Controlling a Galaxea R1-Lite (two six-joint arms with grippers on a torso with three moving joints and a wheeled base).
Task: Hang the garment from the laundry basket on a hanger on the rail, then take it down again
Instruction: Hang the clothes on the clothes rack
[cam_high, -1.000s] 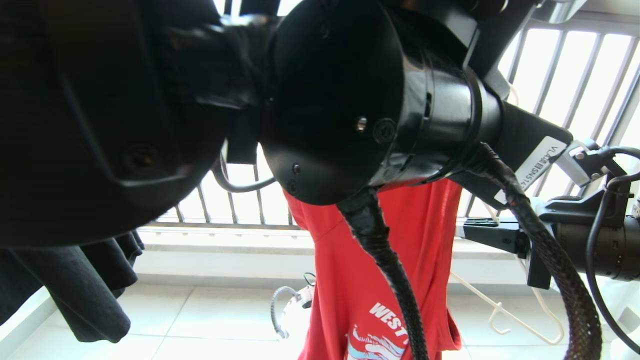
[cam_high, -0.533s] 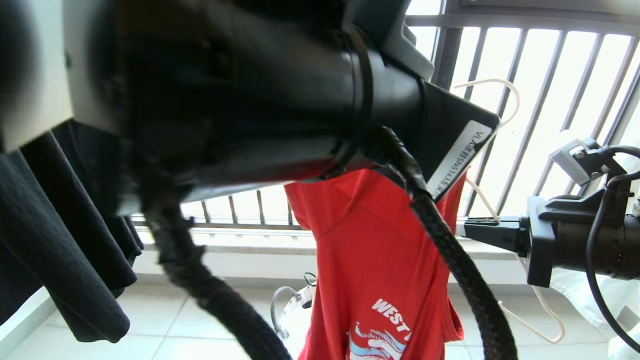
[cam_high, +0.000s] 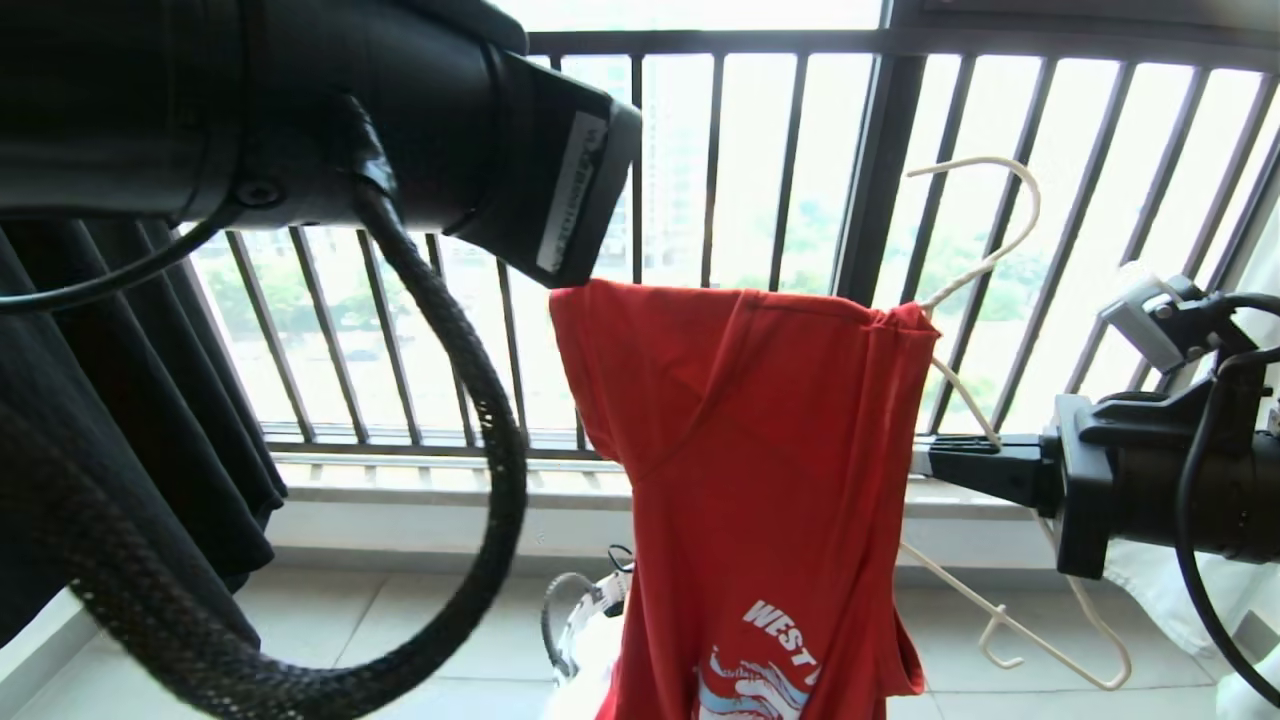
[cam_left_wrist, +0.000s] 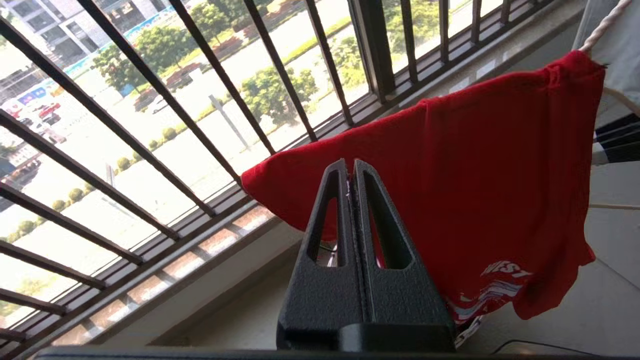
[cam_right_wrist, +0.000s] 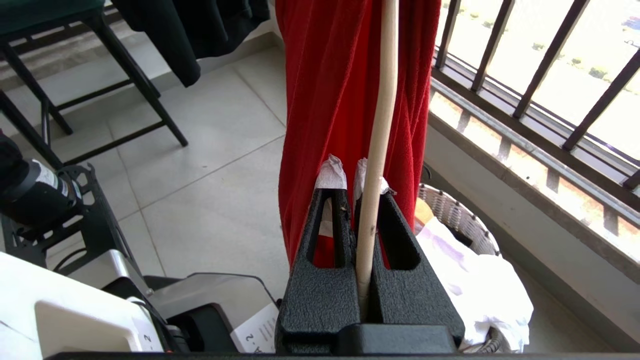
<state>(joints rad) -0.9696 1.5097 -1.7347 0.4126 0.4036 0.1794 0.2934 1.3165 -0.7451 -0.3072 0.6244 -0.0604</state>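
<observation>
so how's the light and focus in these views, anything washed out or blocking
Head view: strong backlight through the black railing, left arm dark, close, blocking the upper left. Left wrist view: street outside overexposed, red T-shirt sharp. Right wrist view: evenly lit, hanger crisp.

This looks like a balcony high up in a home, used for drying clothes. A black railing (cam_high: 860, 200) of tall bars runs along the edge, and far below it are trees (cam_left_wrist: 280, 95), roads and buildings. The floor (cam_right_wrist: 210, 165) has pale tiles. A red T-shirt (cam_high: 760, 480) hangs up, and a basket (cam_right_wrist: 465, 225) holds washing.
</observation>
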